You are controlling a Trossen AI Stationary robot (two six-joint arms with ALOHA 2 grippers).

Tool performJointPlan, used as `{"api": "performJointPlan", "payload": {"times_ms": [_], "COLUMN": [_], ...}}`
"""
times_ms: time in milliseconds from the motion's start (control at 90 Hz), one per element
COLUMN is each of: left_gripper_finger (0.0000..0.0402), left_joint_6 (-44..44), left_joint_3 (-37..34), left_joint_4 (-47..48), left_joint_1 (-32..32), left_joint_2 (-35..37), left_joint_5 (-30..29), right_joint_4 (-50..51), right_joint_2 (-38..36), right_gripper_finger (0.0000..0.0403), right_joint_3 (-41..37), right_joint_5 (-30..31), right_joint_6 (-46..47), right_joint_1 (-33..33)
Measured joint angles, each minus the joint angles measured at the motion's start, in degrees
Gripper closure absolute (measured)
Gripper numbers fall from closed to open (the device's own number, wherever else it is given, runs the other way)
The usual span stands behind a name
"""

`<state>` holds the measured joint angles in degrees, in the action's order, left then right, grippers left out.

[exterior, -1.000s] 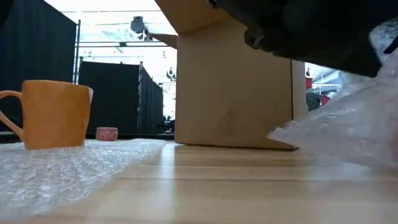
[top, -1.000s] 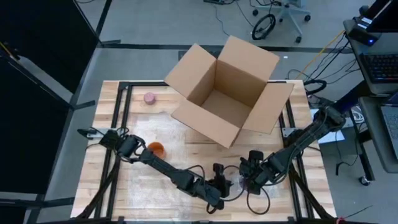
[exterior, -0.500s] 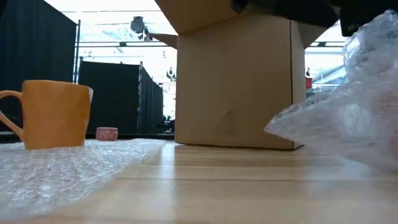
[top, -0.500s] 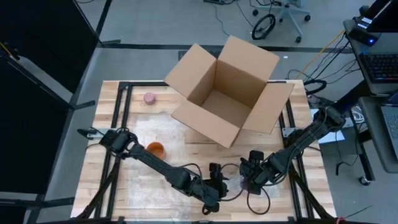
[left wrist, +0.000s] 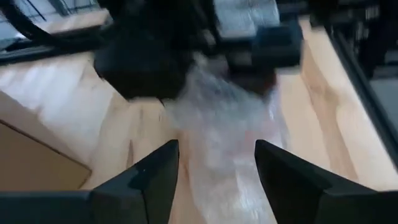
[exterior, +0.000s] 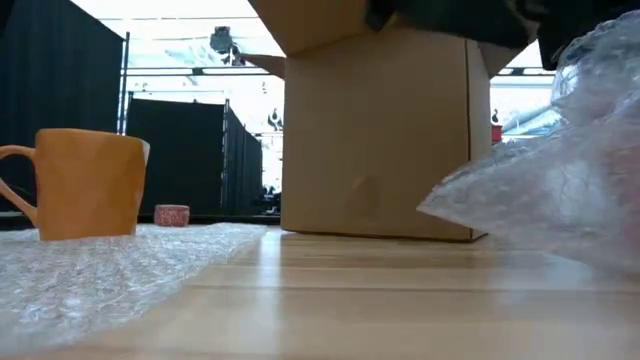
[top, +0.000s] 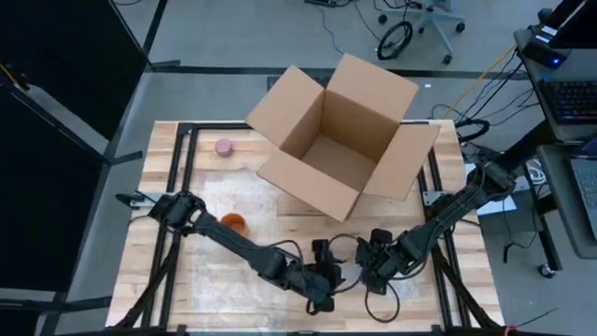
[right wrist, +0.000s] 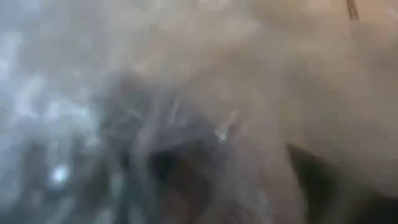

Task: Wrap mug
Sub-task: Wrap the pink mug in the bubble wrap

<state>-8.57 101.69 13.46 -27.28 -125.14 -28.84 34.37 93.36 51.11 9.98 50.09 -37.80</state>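
Bubble wrap (exterior: pixel 560 190) is the thing being worked: one clear piece, bunched around a reddish thing, is lifted near the tabletop's (top: pixel 410 313) front edge, right of centre, with the left pincer (top: pixel 328 278) and right pincer (top: pixel 366 266) close together over it. Another, separate sheet lies flat toward the left, and the mug (top: pixel 233 222) stands on that flat sheet, left of centre and well apart from both pincers.

In the left wrist view the left pincer's two dark fingers (left wrist: pixel 152 177) stand wide apart with nothing between them, the crumpled plastic just ahead. The right pincer is buried in the wrap; I cannot tell whether it grips it, though the raised piece suggests something is holding it up.

To do this step well, I'd judge the lifted piece wants to be held by its edge, not by a wad — a bunched grip shortens the sheet and leaves too little to cover the reddish thing. The left pincer should take the free corner beside the right, so the two can spread the edge taut, then wrap it around the reddish thing already in it.

The mug stands upright, mouth up, so its long axis is vertical. In the low view its handle (exterior: pixel 15 185) sticks out to the side, toward the tabletop's left edge. Behind stands an open cardboard box (top: pixel 336 140), near the back edge.
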Motion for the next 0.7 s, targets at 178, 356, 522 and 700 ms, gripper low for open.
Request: {"api": "performJointPlan", "payload": {"times_ms": [178, 356, 522, 700], "left_gripper_finger": [0.0208, 0.0208, 0.0208, 0.0208], "left_joint_6": [-0.11, -1.24, -0.09, -0.14], "left_joint_3": [0.00, 0.00, 0.00, 0.00], "left_joint_4": [0.04, -0.74, -0.53, -0.46], "left_joint_1": [0.27, 0.66, 0.44, 0.07], "left_joint_2": [0.00, 0.00, 0.00, 0.00], "left_joint_5": [0.02, -1.27, -1.27, -1.36], "right_joint_4": [0.11, 0.15, 0.13, 0.13], "right_joint_2": [1.27, 0.53, 0.53, 0.53], "right_gripper_finger": [0.0133, 0.0133, 0.0133, 0.0133], "right_joint_3": [0.00, -0.17, -0.20, -0.20], "right_joint_5": [0.00, 0.35, 0.41, 0.41], "right_joint_6": [-0.05, 0.13, 0.05, -0.06], "right_joint_1": [0.17, 0.08, 0.08, 0.08]}}
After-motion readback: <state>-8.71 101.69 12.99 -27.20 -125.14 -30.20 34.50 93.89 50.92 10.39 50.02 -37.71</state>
